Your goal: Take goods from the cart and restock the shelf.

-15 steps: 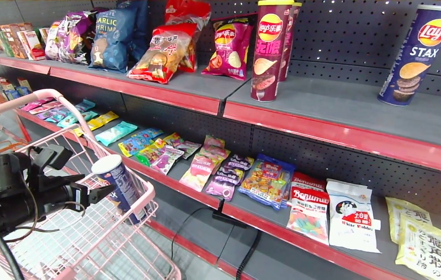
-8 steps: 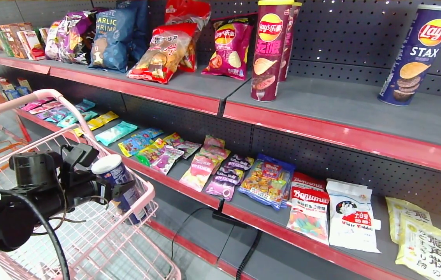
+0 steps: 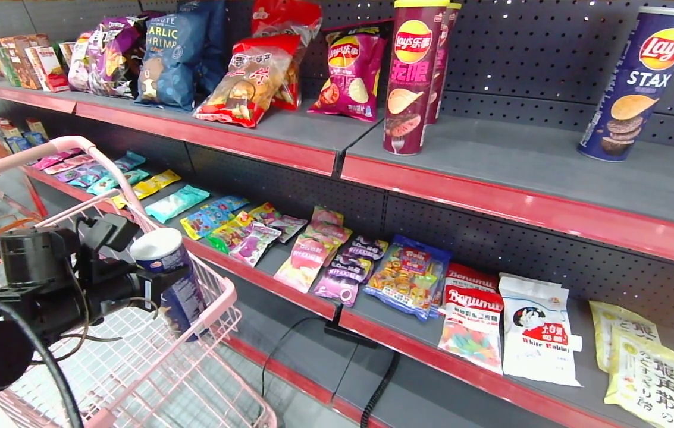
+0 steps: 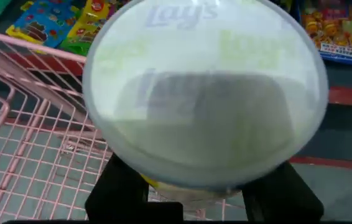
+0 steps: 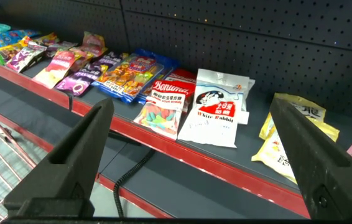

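A blue chip can (image 3: 165,267) with a white lid stands tilted in the front right corner of the pink cart (image 3: 225,295). My left gripper (image 3: 165,282) is shut on the can just below its lid. In the left wrist view the can's lid (image 4: 204,93) sits very close, with the black fingers (image 4: 121,194) on both sides of the can beneath it. My right gripper (image 5: 194,165) is open with nothing between its fingers, held out in front of the lower shelf (image 5: 182,146). A matching blue can (image 3: 640,83) stands on the upper shelf at the right.
Two maroon chip cans (image 3: 411,77) stand mid upper shelf, with bare grey shelf (image 3: 503,148) between them and the blue can. Snack bags (image 3: 247,80) line the upper left. Candy packets (image 3: 408,276) cover the lower shelf. A black cable (image 3: 378,386) hangs below it.
My left gripper moved right to the can and shut on it. The can has shifted slightly left and up from the cart's corner.
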{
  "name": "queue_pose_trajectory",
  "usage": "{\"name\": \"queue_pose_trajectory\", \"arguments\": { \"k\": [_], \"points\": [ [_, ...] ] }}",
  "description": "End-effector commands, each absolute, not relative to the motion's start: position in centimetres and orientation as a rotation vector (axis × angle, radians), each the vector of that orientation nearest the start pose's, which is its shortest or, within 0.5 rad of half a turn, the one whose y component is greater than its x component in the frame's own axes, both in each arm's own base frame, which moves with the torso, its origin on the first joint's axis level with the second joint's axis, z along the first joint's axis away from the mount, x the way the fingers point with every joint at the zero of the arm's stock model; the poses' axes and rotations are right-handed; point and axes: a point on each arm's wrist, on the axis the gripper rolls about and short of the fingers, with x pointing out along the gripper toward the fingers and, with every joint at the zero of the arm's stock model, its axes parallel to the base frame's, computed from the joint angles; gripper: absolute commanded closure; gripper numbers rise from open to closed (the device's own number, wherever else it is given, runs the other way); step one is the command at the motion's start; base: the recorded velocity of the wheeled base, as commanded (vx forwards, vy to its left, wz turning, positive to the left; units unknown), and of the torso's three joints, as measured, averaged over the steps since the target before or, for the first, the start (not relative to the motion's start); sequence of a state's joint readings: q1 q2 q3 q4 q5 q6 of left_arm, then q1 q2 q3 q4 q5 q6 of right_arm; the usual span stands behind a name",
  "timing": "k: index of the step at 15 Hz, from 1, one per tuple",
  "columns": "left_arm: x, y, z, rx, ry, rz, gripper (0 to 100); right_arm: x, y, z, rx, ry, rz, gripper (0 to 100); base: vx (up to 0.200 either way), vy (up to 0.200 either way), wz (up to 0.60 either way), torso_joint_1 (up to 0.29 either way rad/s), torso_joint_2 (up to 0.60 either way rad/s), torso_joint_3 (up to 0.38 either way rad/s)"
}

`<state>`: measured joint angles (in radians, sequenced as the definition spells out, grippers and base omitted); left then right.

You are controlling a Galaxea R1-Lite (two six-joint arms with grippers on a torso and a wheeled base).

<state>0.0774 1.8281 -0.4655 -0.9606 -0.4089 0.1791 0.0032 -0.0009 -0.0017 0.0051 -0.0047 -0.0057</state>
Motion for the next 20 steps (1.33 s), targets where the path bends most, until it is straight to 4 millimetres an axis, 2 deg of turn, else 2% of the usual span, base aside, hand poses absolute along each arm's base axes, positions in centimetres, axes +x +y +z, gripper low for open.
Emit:
{"name": "queue_pose_trajectory", "arguments": {
  "k": [1,3,5,6,10,11,14,15,17,20],
  "points": [
    [23.9,2.0,15.9,0.068,0.232,-0.303,100,-2.3,0.0,7.5,-0.006,0.003,-0.002,0,0.0,0.0,0.0,0.0,0.0,0.0],
    [20.8,2.2,19.6,0.057,0.177,-0.27,100,-2.3,0.0,7.5,-0.008,0.003,0.0,0,0.0,0.0,0.0,0.0,0.0,0.0],
    [18.4,1.9,22.0,0.043,0.11,-0.262,100,-2.3,0.0,7.5,-0.008,0.003,0.0,0,0.0,0.0,0.0,0.0,0.0,0.0],
    [16.5,1.6,23.5,0.058,0.044,-0.252,100,-2.3,0.0,7.5,-0.006,0.003,0.0,0,0.0,0.0,0.0,0.0,0.0,0.0],
    [13.7,1.4,26.2,0.094,-0.098,-0.139,100,-2.3,0.0,7.5,-0.005,0.003,-0.002,0,0.0,0.0,0.0,0.026,-0.09,-0.062],
    [13.3,1.4,26.3,0.096,-0.105,-0.133,100,-2.3,0.0,7.5,-0.005,0.003,-0.002,0,0.0,0.0,0.0,0.115,-0.38,-0.251],
    [10.7,1.0,24.6,0.078,-0.028,-0.137,100,-2.3,0.0,7.5,-0.005,0.003,-0.002,0,0.0,0.0,0.0,0.165,-0.48,-0.316],
    [9.1,0.7,24.0,0.07,0.011,-0.145,100,-2.3,0.0,7.5,-0.003,0.003,-0.002,0,0.0,0.0,0.0,0.188,-0.52,-0.33],
    [7.6,0.5,23.0,0.063,0.041,-0.152,100,-2.3,0.0,7.5,-0.003,0.003,-0.002,0,0.0,0.0,0.0,0.188,-0.54,-0.349],
    [6.6,0.3,21.5,0.061,0.056,-0.148,100,-2.3,0.0,7.5,-0.003,0.003,-0.002,0,0.0,0.0,0.0,0.216,-0.57,-0.344]
  ]
}}
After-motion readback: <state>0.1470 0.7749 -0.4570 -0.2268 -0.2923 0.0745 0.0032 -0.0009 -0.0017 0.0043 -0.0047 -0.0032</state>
